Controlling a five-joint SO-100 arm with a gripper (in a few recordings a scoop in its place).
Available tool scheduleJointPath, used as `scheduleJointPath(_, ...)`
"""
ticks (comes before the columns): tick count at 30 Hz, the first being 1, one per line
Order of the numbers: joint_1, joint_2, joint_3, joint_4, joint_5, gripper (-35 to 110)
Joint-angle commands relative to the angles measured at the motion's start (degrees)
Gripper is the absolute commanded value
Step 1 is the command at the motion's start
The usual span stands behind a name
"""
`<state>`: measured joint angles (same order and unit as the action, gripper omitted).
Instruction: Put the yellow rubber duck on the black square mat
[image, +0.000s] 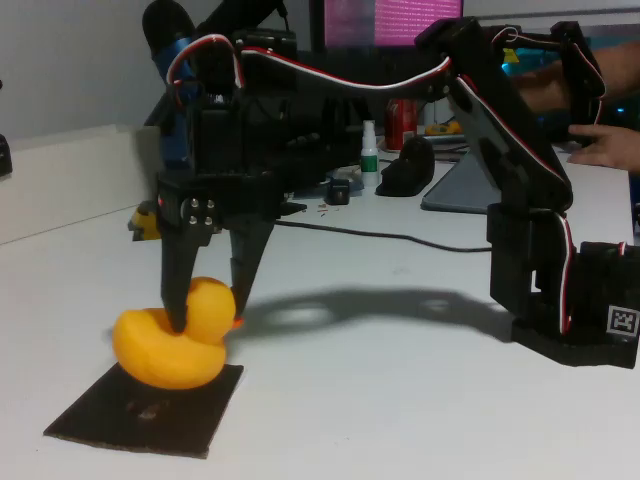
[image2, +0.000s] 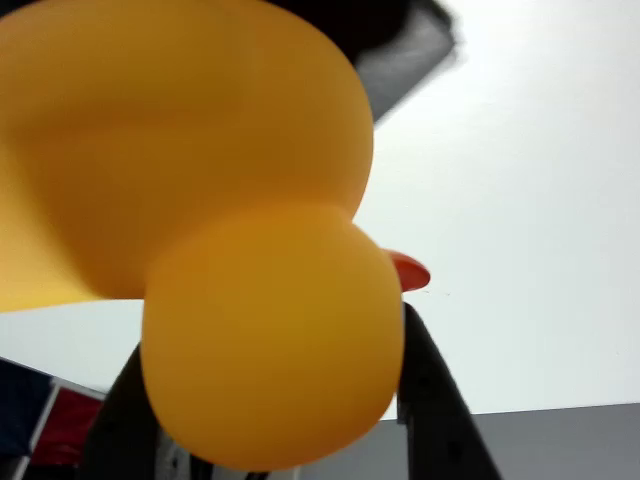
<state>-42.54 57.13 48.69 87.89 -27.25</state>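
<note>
The hand (image: 212, 305) is pinching the yellow rubber duck (image: 172, 348) by its head, body resting on the black square mat's (image: 150, 412) far edge, probably just before release.

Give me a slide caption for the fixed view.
Robot arm's jaws straddle the duck's head as it sits on the black mat.

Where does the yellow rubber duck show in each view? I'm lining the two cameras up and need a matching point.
Fixed view: the yellow rubber duck sits lower left, on the far edge of the black square mat, its head between the gripper fingers.
Wrist view: the duck fills the left and centre, head nearest the camera.
Shared landmark: the orange beak, at the right of the head in both views.
</note>
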Motion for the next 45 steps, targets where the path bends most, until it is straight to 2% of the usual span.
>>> scheduleJointPath(1, 0.35, 0.18, -1.93, 0.09, -0.62, 13)
scheduleJointPath(10, -0.26, -3.52, -7.21, -2.37, -0.18, 13)
scheduleJointPath(21, -0.18, -3.52, -8.7, 4.48, 0.09, 13)
scheduleJointPath(28, 0.35, -3.43, -8.7, 4.66, 5.36, 13)
scheduleJointPath(45, 0.53, -6.24, -13.18, 4.83, 5.89, 13)
